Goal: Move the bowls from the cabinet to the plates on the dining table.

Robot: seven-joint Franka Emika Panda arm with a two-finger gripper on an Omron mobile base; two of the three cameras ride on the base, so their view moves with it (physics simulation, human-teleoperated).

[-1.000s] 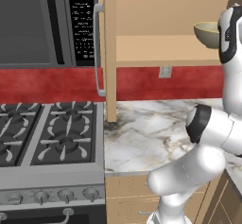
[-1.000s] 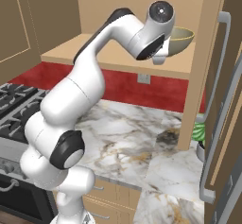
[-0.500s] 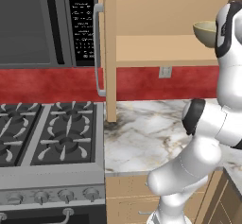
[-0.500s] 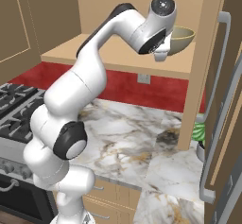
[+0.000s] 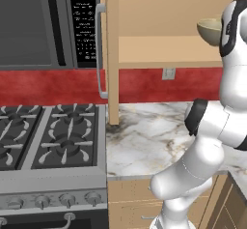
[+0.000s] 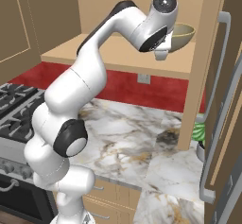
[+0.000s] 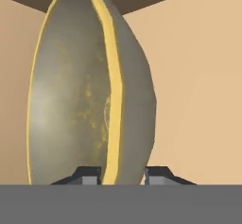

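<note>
Olive-beige bowl (image 7: pixel 90 90) with yellowish rim, clamped between gripper (image 7: pixel 122 175) fingertips in hand view; from right base view, held above cabinet (image 6: pixel 124 54) shelf.

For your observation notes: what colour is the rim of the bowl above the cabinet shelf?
Yellow, on an olive-beige bowl; clearest in the hand view.

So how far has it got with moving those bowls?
Early days. Nothing looks delivered: the olive bowl with its yellowish rim is lifted off the cabinet shelf. In hand: the fingers straddle that rim, one inside and one outside, seemingly gripping it. Left: taking it out and carrying it to a plate, then the other bowl.
</note>
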